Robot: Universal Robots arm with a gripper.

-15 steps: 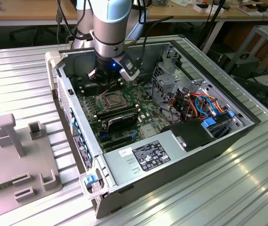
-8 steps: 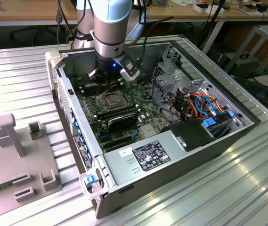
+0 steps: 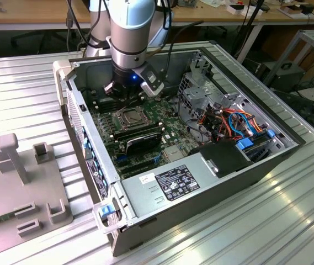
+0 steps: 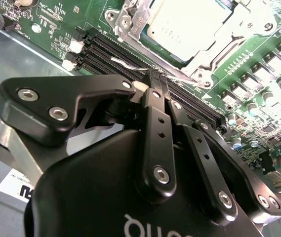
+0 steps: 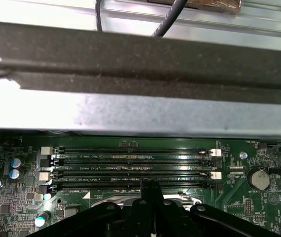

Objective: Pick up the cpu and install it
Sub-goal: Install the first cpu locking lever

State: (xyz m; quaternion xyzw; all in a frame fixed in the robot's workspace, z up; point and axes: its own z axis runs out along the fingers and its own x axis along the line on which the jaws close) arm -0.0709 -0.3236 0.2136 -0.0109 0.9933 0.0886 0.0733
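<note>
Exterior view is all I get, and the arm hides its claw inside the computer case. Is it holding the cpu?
Observer: No. In the second wrist view the cpu lies in its socket, silver face up.
Operator: And the claw?
Observer: The gripper is shut, poised above the memory slots.
Operator: Any sticks in those?
Observer: In the first wrist view the four slots look empty.
</note>
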